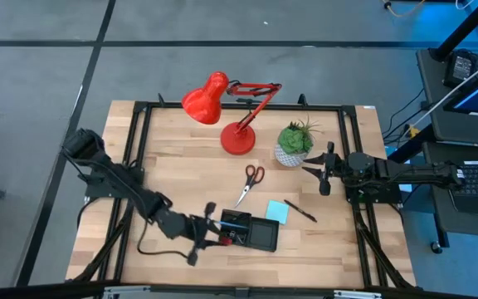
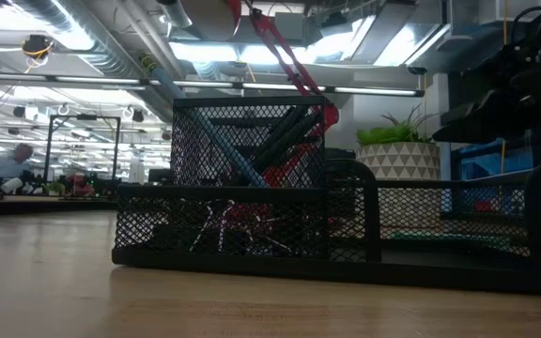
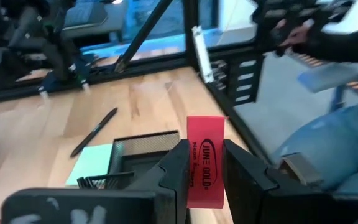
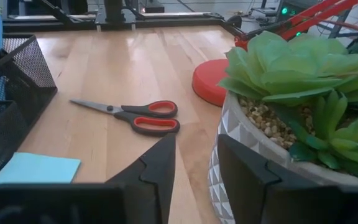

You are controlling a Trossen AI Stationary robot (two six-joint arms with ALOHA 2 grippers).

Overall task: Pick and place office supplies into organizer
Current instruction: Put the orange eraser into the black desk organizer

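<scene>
My left gripper (image 3: 205,155) is shut on a small flat red piece with dark print (image 3: 204,149), at the left end of the black mesh organizer (image 1: 252,233), near the table's near edge. The organizer's tall mesh cup (image 2: 247,160) stands in the middle of the low view. The red-handled scissors (image 1: 251,182), the light blue sticky-note pad (image 1: 277,211) and a thin dark pen (image 1: 302,212) lie flat on the wood. My right gripper (image 4: 194,165) is open and waits beside the plant pot (image 4: 241,168), holding nothing. My left gripper pinches the red piece by its two narrow side edges, one finger on each side. The piece's upper half (image 3: 204,134) sticks out past the fingertips (image 3: 179,158). Its other end is in plain sight between the fingers. It hangs over the organizer's rim (image 3: 145,138).
A red desk lamp (image 1: 239,137) and a green plant in a white pot (image 1: 294,143) stand toward the far edge. A black frame rail (image 1: 351,166) runs along the table's sides. A person's leg in blue cloth (image 3: 347,137) shows beyond the table's edge.
</scene>
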